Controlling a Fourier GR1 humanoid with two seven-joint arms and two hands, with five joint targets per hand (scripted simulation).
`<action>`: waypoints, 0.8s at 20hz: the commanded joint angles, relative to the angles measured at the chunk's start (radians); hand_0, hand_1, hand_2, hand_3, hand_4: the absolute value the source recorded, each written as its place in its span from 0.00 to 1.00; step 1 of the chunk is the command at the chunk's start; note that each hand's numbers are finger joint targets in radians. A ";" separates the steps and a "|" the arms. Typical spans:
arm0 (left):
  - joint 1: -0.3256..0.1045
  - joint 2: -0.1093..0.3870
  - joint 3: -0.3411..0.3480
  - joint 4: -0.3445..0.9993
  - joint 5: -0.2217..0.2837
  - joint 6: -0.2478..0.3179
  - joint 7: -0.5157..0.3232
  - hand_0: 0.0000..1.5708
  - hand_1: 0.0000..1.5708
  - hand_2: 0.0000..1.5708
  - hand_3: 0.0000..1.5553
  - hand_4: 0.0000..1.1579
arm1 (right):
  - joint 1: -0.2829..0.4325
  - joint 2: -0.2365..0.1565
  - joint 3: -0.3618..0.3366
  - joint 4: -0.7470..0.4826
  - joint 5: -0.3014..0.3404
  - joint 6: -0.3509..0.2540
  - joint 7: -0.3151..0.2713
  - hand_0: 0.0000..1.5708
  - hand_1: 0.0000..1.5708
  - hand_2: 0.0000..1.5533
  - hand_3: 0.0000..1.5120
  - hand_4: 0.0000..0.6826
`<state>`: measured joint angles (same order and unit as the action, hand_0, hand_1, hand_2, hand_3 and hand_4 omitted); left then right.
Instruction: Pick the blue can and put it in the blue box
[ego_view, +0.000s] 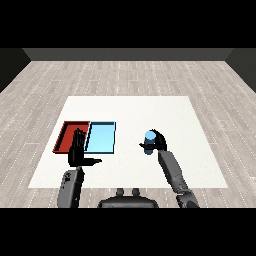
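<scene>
A blue can stands upright right of the table's middle, and my right hand is curled round it from the right side. Whether the can touches the table or is lifted slightly, I cannot tell. The light blue tray lies to the can's left with nothing in it, and the red tray adjoins it on the left. My left hand hovers open over the front edge of the two trays, fingers straight up and thumb out to the right.
The white table spreads wide behind and to the right of the trays. Its front edge runs beneath both forearms.
</scene>
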<state>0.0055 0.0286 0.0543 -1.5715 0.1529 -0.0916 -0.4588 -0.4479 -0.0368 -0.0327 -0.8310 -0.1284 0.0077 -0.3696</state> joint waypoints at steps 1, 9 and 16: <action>0.012 0.002 -0.025 -0.026 -0.022 0.007 0.036 0.00 0.00 0.00 0.00 0.00 | 0.041 0.025 0.044 -0.194 0.018 -0.052 0.079 0.95 0.95 0.94 0.93 0.95; -0.072 -0.028 -0.092 0.115 -0.079 0.042 0.053 0.00 0.00 0.00 0.00 0.00 | 0.005 -0.034 0.025 -0.275 -0.001 0.028 0.083 0.95 0.95 0.93 0.93 0.95; -0.152 -0.028 -0.181 0.165 -0.050 0.076 0.123 0.00 0.00 0.00 0.00 0.00 | -0.001 0.036 0.142 -0.322 0.011 -0.078 0.035 0.91 0.91 0.93 0.94 0.98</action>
<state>-0.0886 0.0034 -0.0854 -1.4475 0.1044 -0.0425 -0.3769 -0.4449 -0.0141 0.0488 -1.1107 -0.1040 -0.0170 -0.3418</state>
